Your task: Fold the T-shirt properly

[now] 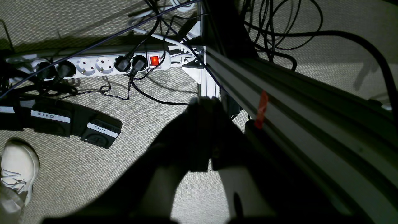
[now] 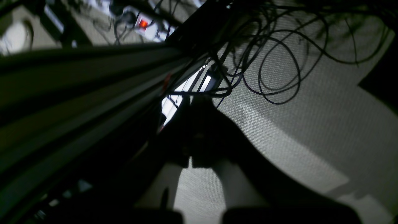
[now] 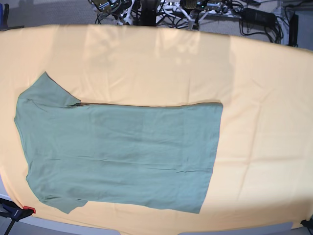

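A: Fingers (image 1: pixel 202 109) of the left gripper (image 1: pixel 203 104) are clenched together on nothing; those of the right gripper (image 2: pixel 189 102) are likewise pressed closed and empty. Both hang just beyond the table's far edge, over the carpet and cables

B: Where is the T-shirt (image 3: pixel 117 152)?

A: Spread flat on the yellow cloth (image 3: pixel 254 73), unfolded, collar end toward the cloth's left edge, hem toward its middle. Neither gripper shows above the cloth, so the shirt lies well apart from the fingers

B: How would it handle?

A: Likely light, soft and limp, sagging when lifted. Pinching a sleeve (image 3: pixel 49 88) or hem corner (image 3: pixel 215 107) looks best
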`<control>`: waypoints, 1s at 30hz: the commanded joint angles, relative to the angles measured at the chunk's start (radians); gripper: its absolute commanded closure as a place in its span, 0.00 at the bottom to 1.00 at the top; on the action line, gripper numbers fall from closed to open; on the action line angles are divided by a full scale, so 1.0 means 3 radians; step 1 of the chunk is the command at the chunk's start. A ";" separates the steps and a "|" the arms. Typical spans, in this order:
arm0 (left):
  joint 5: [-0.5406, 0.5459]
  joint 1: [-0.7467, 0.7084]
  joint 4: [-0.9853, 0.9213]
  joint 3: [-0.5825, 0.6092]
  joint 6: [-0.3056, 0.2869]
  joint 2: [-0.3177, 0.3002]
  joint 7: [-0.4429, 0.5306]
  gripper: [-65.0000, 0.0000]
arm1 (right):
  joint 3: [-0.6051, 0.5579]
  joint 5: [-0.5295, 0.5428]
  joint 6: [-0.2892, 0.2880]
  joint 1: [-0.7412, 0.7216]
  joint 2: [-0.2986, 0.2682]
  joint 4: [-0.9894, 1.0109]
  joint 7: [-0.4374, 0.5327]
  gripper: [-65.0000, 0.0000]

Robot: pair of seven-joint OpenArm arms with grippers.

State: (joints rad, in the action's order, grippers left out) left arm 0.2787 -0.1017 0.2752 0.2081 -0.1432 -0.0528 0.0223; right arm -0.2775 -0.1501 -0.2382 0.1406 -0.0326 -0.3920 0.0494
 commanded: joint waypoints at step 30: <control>-0.0427 -0.1830 0.2427 0.0004 -0.0008 -0.0932 -0.0682 1.00 | 0.0003 -0.0047 -0.0039 0.2116 -0.0749 -0.2584 -0.0581 1.00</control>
State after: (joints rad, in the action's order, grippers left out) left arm 0.1478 -0.6395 1.0004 0.2081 -0.1364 -0.3374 -0.1883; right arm -0.2775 -0.1684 -0.2466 0.7666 -0.2508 -1.1660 -0.1387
